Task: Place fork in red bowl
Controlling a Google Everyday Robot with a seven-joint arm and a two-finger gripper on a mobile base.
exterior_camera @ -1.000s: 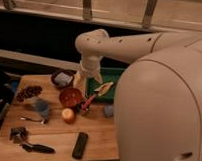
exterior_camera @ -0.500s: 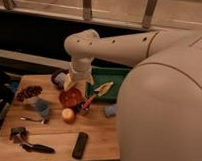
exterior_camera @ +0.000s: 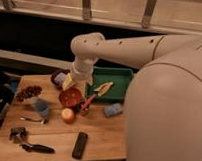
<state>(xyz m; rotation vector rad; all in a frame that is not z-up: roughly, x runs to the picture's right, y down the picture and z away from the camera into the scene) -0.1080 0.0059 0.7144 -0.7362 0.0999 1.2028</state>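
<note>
The gripper (exterior_camera: 77, 87) hung at the end of the pale arm (exterior_camera: 126, 45) left of the frame's centre, just over the upper right rim of the red bowl (exterior_camera: 70, 97). Its lower part merged with the things behind it, so I could not tell whether it was released or clenched, nor whether it touched the bowl.

The fork (exterior_camera: 33, 120) lay flat on the wooden table (exterior_camera: 102, 137) in the lower left, to the lower left of the bowl and apart from it. It sat left of an orange ball (exterior_camera: 68, 115) and just under a blue-grey lump (exterior_camera: 42, 108). Nothing held it, and it was well apart from the gripper.

The bowl stood upright near the middle of the table, the ball just below it. A red-handled utensil (exterior_camera: 89, 101) lay slanted on its right, its yellowish head (exterior_camera: 103, 88) up over the edge of a green tray (exterior_camera: 114, 78). A dark bowl (exterior_camera: 58, 77) stood to the upper left of the red one, with the gripper's yellowish finger showing between them. A brown cluster (exterior_camera: 28, 92) lay further left.

A second blue-grey piece (exterior_camera: 112, 110) lay right of centre, under the tray. Along the bottom, a black remote (exterior_camera: 80, 144) lay near the front edge, and a black-handled tool (exterior_camera: 36, 148) lay in the lower left corner
</note>
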